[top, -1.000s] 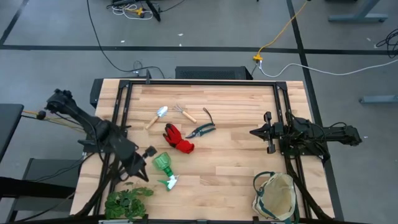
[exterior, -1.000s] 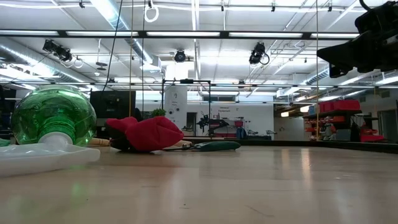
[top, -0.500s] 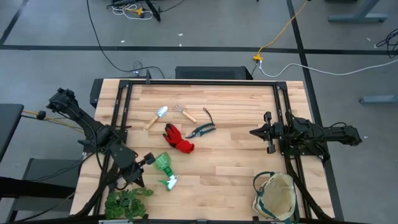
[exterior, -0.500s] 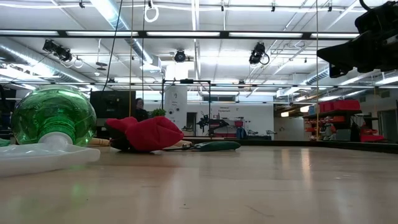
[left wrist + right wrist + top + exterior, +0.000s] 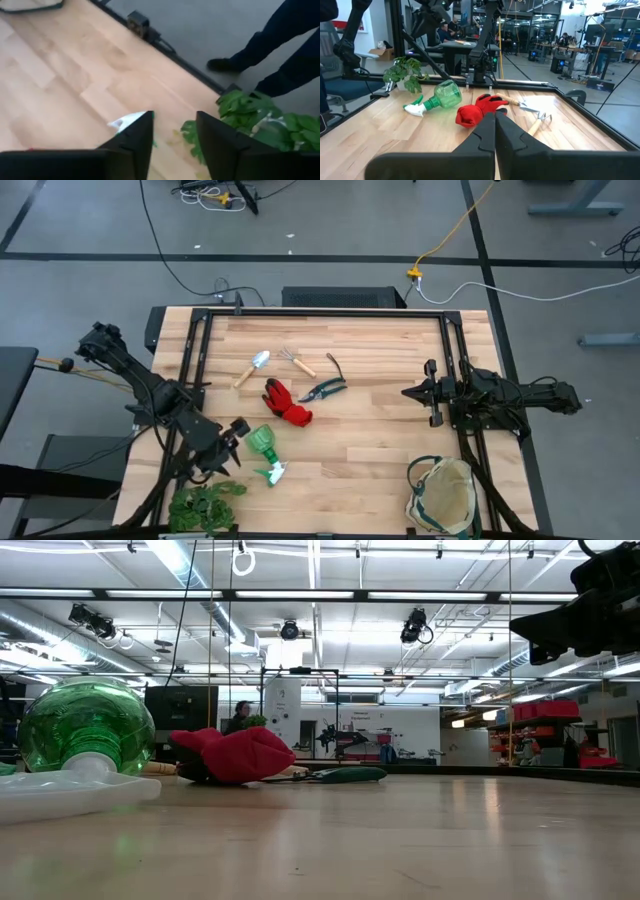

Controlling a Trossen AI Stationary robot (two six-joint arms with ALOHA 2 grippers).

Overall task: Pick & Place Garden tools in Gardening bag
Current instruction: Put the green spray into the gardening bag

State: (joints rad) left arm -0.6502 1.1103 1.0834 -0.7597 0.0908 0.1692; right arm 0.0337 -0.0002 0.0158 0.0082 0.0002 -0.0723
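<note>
I have the left gripper [image 5: 238, 431] just beside the green spray bottle [image 5: 264, 448], its fingers [image 5: 131, 142] apart with nothing between them; the bottle lies on its side, nozzle pointing away from the other tools. Main risk from here, as I judge it: the round body rolls or skids when one finger touches first, since nothing braces it. Second risk is the leafy plant bunch [image 5: 205, 504], near the gripper on the side away from the tools; the wrist camera shows its leaves just past the fingertips, so a low sweep could snag them. I can't tell from the wrist view exactly how high the fingers sit over the table [image 5: 380, 440]. The red glove [image 5: 285, 403], pruning shears [image 5: 324, 389], hand rake [image 5: 296, 360] and trowel [image 5: 252, 367] lie further in, beyond the bottle. The gardening bag [image 5: 441, 495] sits well apart, at the far corner, with open bare wood between for the carry. The right gripper [image 5: 409, 392] waits with fingers together, near the bag's side. A person's legs stand off the table edge.
</note>
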